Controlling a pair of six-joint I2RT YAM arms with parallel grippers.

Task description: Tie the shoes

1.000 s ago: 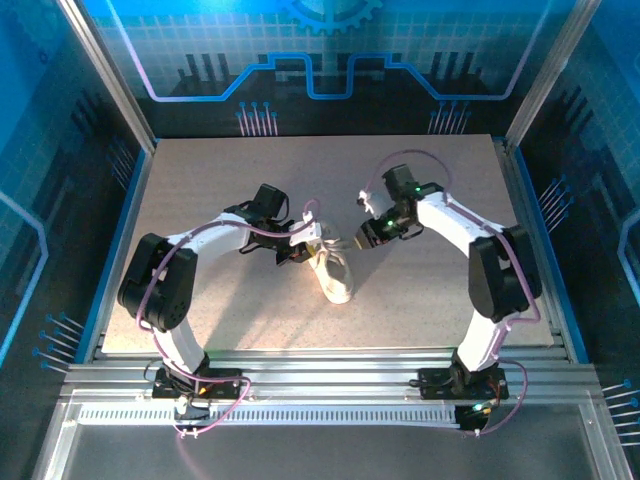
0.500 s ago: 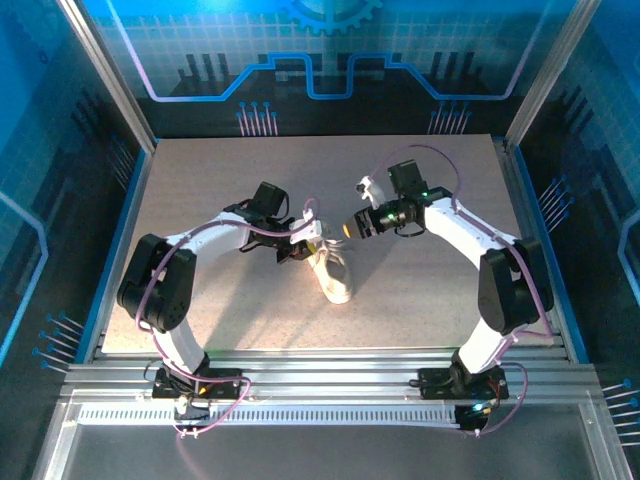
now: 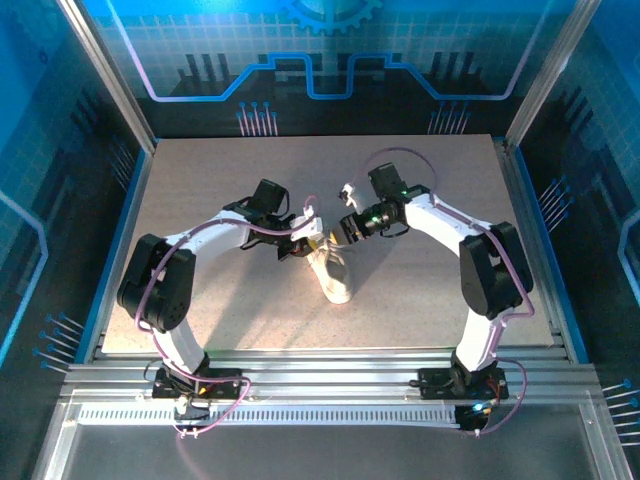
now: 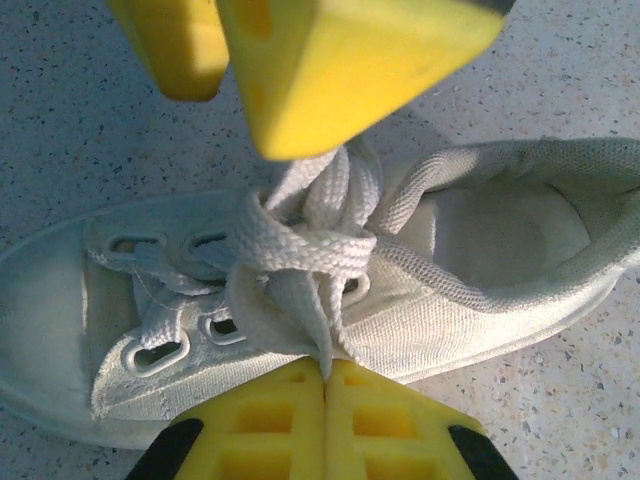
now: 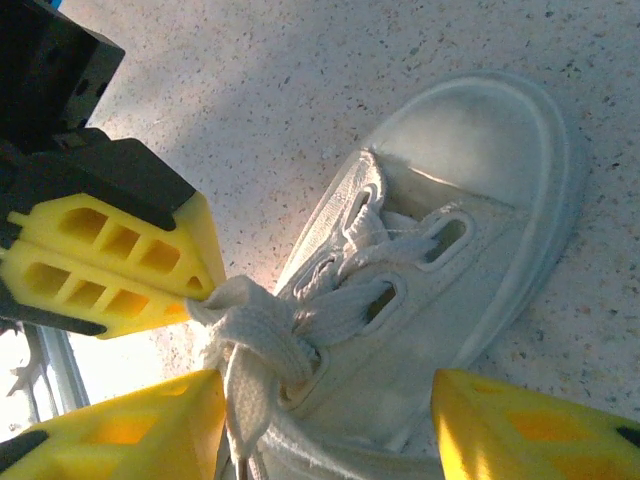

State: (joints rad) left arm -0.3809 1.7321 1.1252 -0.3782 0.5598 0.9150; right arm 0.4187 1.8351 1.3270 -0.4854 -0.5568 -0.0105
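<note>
at table (image 3: 200, 180) centre | left gripper (image 4: 324, 375) clamped on lace (image 4: 318, 330) of sneaker (image 3: 333, 275) | right gripper (image 5: 330, 420) swung in from 3 o'clock, jaws apart astride knot (image 4: 300, 245) | grab pending

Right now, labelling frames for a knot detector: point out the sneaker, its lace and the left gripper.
sneaker (image 4: 500, 230): left wrist view, inside the heel.
lace (image 4: 300, 250): left wrist view, knot's crossing band.
left gripper (image 4: 325, 372): left wrist view, between closed fingertips.
</note>
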